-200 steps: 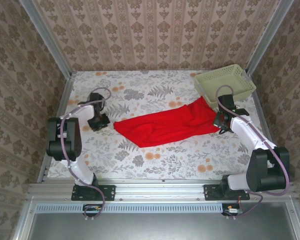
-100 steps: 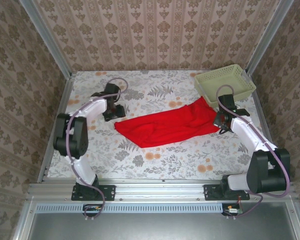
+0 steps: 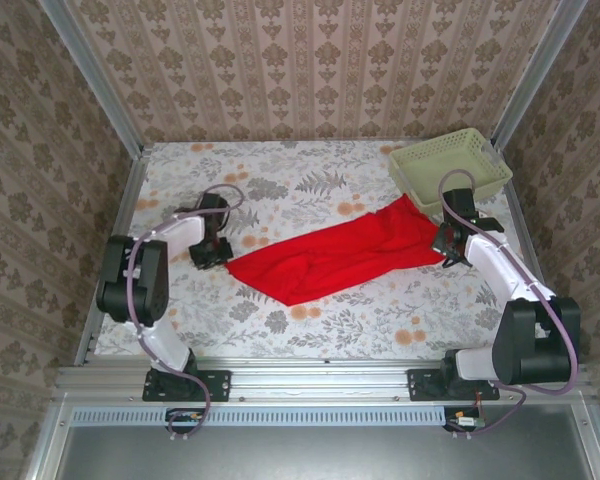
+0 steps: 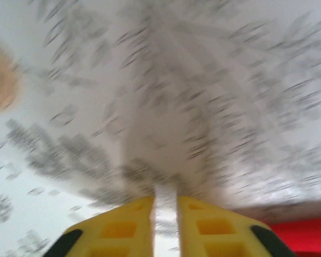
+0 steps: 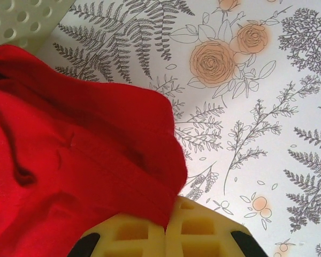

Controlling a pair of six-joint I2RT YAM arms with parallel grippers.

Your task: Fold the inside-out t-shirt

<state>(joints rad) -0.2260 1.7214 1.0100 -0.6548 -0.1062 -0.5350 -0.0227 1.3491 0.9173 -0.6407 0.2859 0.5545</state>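
Patterned walls enclose a floral-clothed table (image 3: 320, 330), across the middle of which the inside-out t-shirt (image 3: 330, 255) lies as a bunched red band. It runs from the left of centre up to the far right, where its end lies against the pale green basket (image 3: 450, 165). The right gripper (image 3: 448, 245) is clamped on a thin fold at the shirt's right edge. The left gripper (image 3: 208, 252) sits just beside the shirt's left tip, empty, with only a slim gap between its jaws. Judged risks: the right-hand pinch is shallow and could slip under a sideways pull, and the raised end may snag or drag the basket. The left jaws stand too narrow to admit cloth and may shove the tip or nip the tablecloth. Folding while bunched would trap creases.
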